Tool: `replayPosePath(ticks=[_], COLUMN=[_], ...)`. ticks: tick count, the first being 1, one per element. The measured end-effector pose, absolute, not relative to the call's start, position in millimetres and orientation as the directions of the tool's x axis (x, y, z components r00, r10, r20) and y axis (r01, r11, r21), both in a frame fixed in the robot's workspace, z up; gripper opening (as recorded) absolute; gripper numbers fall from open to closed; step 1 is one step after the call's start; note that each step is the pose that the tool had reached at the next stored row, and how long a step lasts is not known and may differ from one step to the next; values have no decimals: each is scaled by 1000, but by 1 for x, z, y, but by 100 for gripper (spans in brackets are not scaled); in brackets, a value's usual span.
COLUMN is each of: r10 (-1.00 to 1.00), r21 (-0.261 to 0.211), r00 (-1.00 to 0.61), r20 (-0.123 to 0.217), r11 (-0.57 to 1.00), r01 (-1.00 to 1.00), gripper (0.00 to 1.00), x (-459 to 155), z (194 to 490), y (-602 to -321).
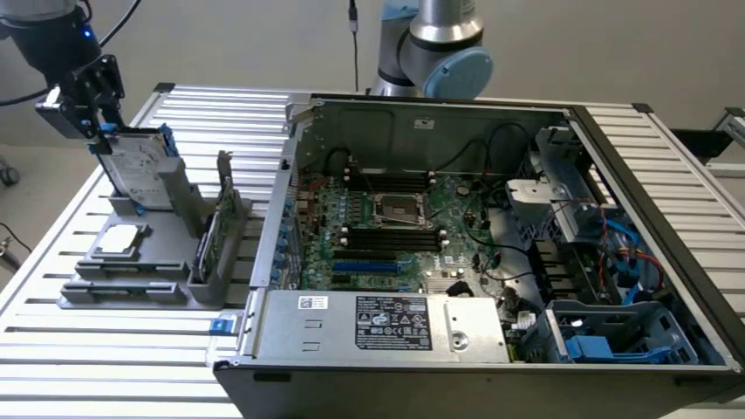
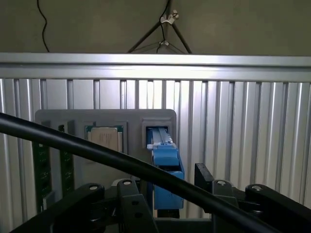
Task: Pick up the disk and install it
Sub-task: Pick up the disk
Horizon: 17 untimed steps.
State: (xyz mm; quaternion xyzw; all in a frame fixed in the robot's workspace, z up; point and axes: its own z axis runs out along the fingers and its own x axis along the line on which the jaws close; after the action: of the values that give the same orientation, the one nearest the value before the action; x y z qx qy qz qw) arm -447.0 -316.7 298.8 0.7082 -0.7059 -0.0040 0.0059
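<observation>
Nearest the wrist camera, a black cable (image 2: 97, 153) was seen slung across the view. Just beyond it the gripper (image 2: 167, 206) was set about the blue-railed end of the disk (image 2: 165, 162). It was not clamped on that end but merely placed around it. Past the disk, the grey holder (image 2: 58, 121) was seen lying on the slatted table (image 2: 243, 126), with a square silver chip (image 2: 104, 138) in one recess and green cards (image 2: 41, 165) stood on edge in others.

In the exterior view the gripper (image 1: 96, 131) and the disk (image 1: 140, 170) were found at the upper left of the frame, well apart from the open computer case (image 1: 652, 175) that takes up the centre and right.

The task was judged barely begun. The disk was met at its upper end, but its lower end was still seated at the holder (image 1: 128, 292), and nothing had been carried to the case. The lift and the whole installation were left to do.

The disk's long axis was stood near upright, the upper end leaned a little toward the exterior view's left, and the white-labelled face was turned toward the exterior camera.
</observation>
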Motion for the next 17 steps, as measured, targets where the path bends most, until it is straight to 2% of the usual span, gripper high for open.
replayPosePath(ticks=[17], r10=[-1000], r21=[30], r00=[7], r20=[3], r11=[-7], r01=[-1000], gripper=[54], x=[-448], z=[286], y=[-316])
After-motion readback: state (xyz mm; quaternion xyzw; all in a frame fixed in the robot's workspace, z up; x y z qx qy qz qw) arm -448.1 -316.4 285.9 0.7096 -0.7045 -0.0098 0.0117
